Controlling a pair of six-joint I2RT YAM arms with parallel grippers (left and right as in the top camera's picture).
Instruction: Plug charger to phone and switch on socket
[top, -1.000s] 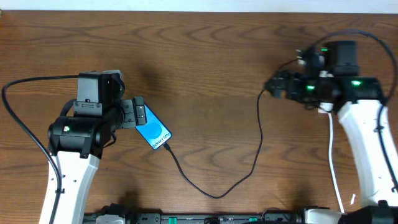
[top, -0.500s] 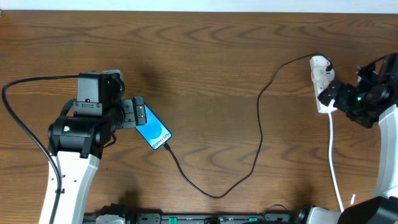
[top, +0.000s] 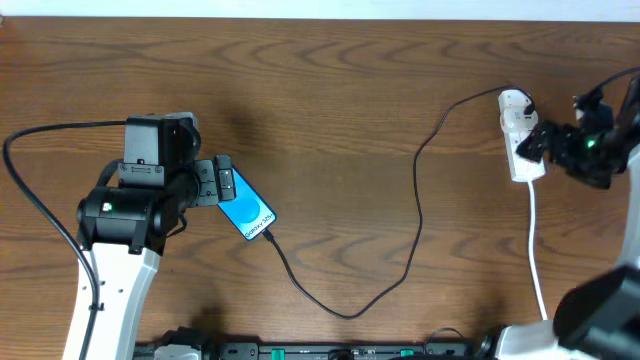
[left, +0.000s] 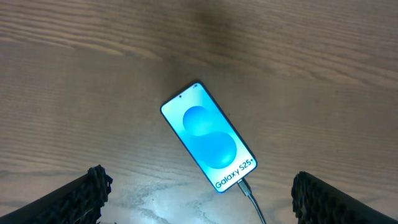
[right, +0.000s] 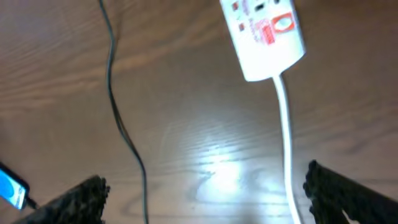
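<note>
Phone (top: 246, 210) with charger (top: 418, 200) plugged in, on the left of the wooden table (top: 330, 90); both grippers spread wide, holding nothing.
Its long axis runs diagonally from far-left to near-right, with the "Galaxy S25+" strip and the charger's tip at the near-right end. The left arm reaches in from the near-left edge, and the left gripper (left: 199, 199) hangs over the phone with its fingers (left: 93, 190) well apart and off it. The black cable loops near, then climbs far and right to the far end of the socket (top: 519, 135). The socket lies far-to-near, its white cord (top: 537, 250) leaving the near end. The right arm comes in from the right edge. The right gripper (right: 205, 193) points mostly down, high above the table beside the socket, which lies ahead of its fingers, not between them.
</note>
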